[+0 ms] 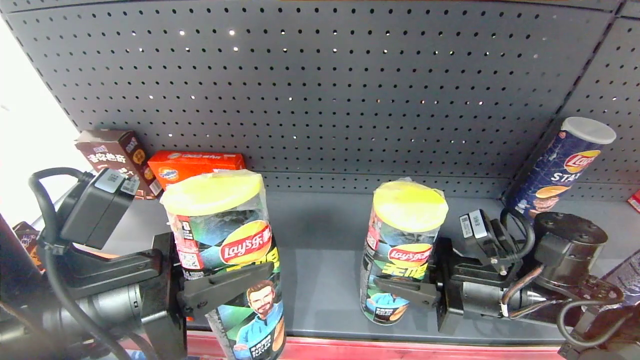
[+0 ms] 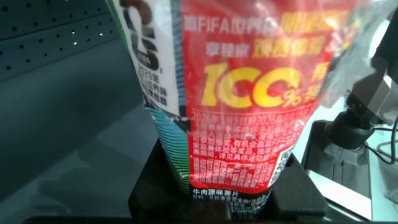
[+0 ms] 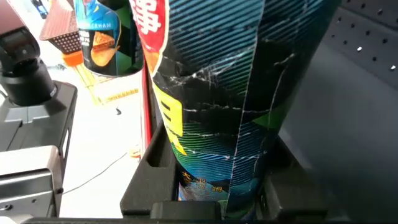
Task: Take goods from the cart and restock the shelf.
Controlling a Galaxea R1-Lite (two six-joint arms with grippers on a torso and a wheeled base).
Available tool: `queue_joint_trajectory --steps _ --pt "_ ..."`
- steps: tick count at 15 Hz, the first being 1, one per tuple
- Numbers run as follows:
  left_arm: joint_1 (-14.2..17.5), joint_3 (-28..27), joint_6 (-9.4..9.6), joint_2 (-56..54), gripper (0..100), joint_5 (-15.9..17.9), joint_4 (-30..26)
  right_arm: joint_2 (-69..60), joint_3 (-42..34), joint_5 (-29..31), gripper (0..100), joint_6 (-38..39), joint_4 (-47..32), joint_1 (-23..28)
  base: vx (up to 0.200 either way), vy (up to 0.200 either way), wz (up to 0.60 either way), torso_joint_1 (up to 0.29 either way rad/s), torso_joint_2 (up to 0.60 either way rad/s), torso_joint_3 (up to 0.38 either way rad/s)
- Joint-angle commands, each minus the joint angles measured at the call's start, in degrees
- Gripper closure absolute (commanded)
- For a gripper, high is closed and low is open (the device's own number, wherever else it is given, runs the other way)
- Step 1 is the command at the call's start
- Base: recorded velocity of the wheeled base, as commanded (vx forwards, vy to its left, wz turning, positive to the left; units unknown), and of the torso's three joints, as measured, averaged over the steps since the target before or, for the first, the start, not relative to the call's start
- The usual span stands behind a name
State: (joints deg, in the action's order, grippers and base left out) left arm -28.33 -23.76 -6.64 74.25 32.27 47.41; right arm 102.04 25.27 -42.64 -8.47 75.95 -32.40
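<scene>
Shelf (image 1: 325,235) back holds brown box (image 1: 117,157), orange box (image 1: 195,167), blue can (image 1: 565,165).

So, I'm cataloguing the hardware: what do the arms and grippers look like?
Both are matt black. The left gripper and right gripper have flat, tapered fingers. Each wrist carries a boxy camera housing with white barcode stickers. A thick black cable loops over the left wrist; thinner black and brownish cables run by the right arm's round, screw-capped joint.
</scene>
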Motion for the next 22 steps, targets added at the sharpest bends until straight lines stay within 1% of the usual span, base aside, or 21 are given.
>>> queue_joint_trajectory --steps 1,4,5,7,10,14,16,17,18,20,22 --pt "0.03 0.03 -0.04 0.37 100 -0.01 0.05 1.50 0.39 -0.07 100 -0.14 -0.10 -0.20 0.000 0.000 0.00 0.000 0.00 0.000" --pt "0.12 0.12 -0.04 0.37 100 -0.01 0.05 2.99 1.18 0.10 100 -0.23 -0.01 -0.29 0.000 0.000 0.00 0.000 0.00 0.000" --pt "0.12 0.20 -0.04 0.28 100 -0.01 0.05 2.91 1.18 0.10 0 -0.23 -0.01 -0.29 0.000 0.000 0.00 0.000 0.00 0.000" --pt "0.12 1.26 -0.04 0.01 100 -0.01 0.05 1.94 0.22 0.19 0 -0.32 0.08 -0.12 0.000 0.000 0.00 0.000 0.00 0.000" --pt "0.12 2.49 -0.04 -0.42 100 -0.01 0.05 -2.37 -2.42 3.18 0 -0.32 -0.01 0.23 0.000 0.000 0.00 0.000 0.00 0.000" --pt "0.21 4.42 -0.12 -1.92 100 -0.01 0.05 -14.23 -11.12 3.44 0 -0.14 -0.63 3.57 0.000 0.000 0.00 0.000 0.00 0.000" --pt "0.12 4.78 -0.12 -2.36 100 -0.01 0.05 -18.45 -13.76 6.26 0 -0.14 -0.71 4.28 0.000 0.000 0.00 0.000 0.00 0.000" --pt "0.12 4.60 -0.12 -2.36 100 -0.01 0.05 -22.14 -15.34 9.24 0 -0.14 -0.98 4.72 0.000 0.000 0.00 0.000 0.00 0.000" --pt "0.12 4.34 -0.12 -2.36 100 -0.01 0.05 -24.43 -16.57 9.86 0 -0.14 -1.68 4.80 0.000 0.000 0.00 0.000 0.00 0.000" --pt "0.21 3.46 -0.12 -2.27 100 -0.10 0.05 -29.88 -18.77 12.14 0 -0.14 -5.02 5.24 0.000 0.000 0.00 0.000 0.00 0.000" --pt "0.21 2.31 -0.12 -2.09 100 -0.10 0.05 -36.03 -20.35 17.59 0 -0.05 -8.97 5.16 0.000 0.000 0.00 0.000 0.00 0.000"
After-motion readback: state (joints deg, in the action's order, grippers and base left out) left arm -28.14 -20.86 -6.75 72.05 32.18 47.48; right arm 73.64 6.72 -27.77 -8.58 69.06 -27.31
